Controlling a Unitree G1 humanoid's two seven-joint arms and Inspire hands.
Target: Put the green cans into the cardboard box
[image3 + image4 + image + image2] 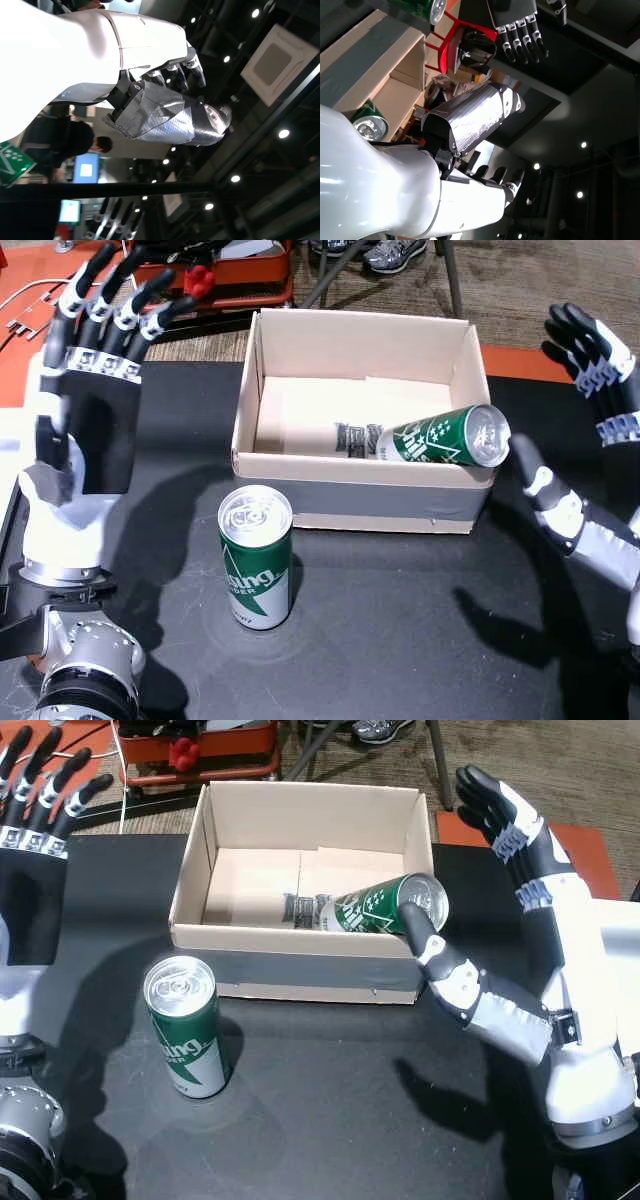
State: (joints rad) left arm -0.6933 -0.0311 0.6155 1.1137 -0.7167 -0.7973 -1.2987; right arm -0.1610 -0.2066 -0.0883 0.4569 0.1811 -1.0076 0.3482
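Note:
In both head views a green can [256, 558] [187, 1028] stands upright on the black table, just in front of the cardboard box [360, 498] [300, 958]. A second green can [445, 437] [385, 908] lies tilted inside the box, resting against the front wall near its right corner. My left hand [90, 390] [30, 870] is raised at the left, open, fingers straight, holding nothing. My right hand [612, 425] [585, 980] is open to the right of the box, its thumb close to the lying can's top. The right wrist view shows that can [370, 125] at the left.
A red rack [240, 275] with a red object stands behind the box. Chair legs and a person's shoes [395, 252] are on the floor beyond. Orange mats [25, 270] lie at the far left, and another is behind the box's right corner.

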